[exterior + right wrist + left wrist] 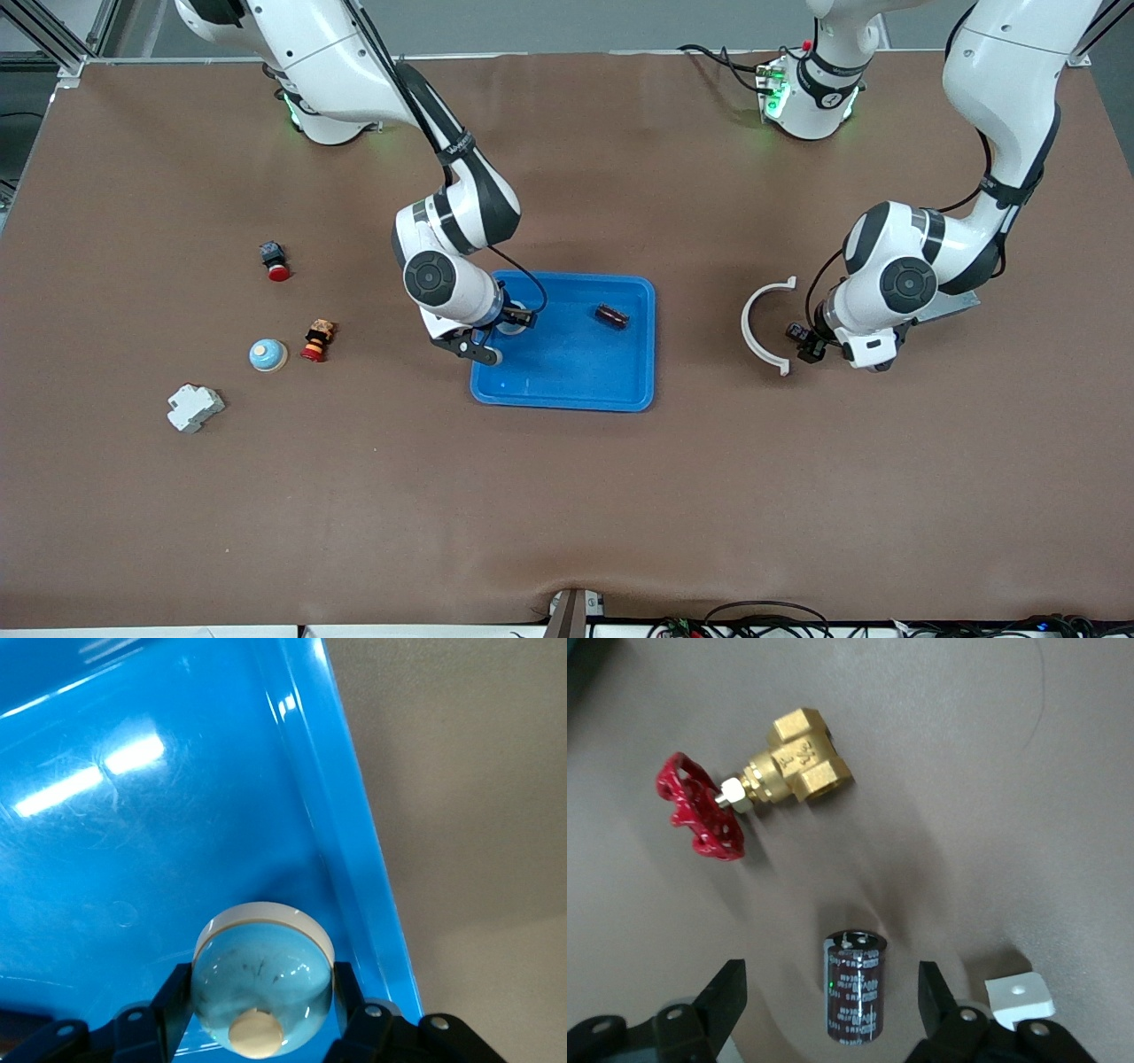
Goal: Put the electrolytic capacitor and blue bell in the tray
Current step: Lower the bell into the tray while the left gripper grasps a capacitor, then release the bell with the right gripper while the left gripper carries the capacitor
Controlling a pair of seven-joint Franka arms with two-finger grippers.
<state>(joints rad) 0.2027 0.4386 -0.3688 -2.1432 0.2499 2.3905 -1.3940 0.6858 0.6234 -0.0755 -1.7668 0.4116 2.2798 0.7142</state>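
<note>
The bright blue tray (567,390) lies mid-table. A dark brown electrolytic capacitor (611,315) lies in it toward the left arm's end. My right gripper (500,335) is over the tray's rim at the right arm's end, shut on a light blue bell (261,979) with a cream button, just above the tray floor (133,815). My left gripper (802,344) is low over the table beside the tray. Its fingers (726,992) stand open on either side of a second dark capacitor (855,988) on the brown table, without touching it.
A white curved piece (762,323) lies by the left gripper. A brass valve with a red handwheel (802,762) lies near the capacitor. Toward the right arm's end are another light blue bell (267,355), a red button (275,261), a small figure (317,340) and a white block (195,408).
</note>
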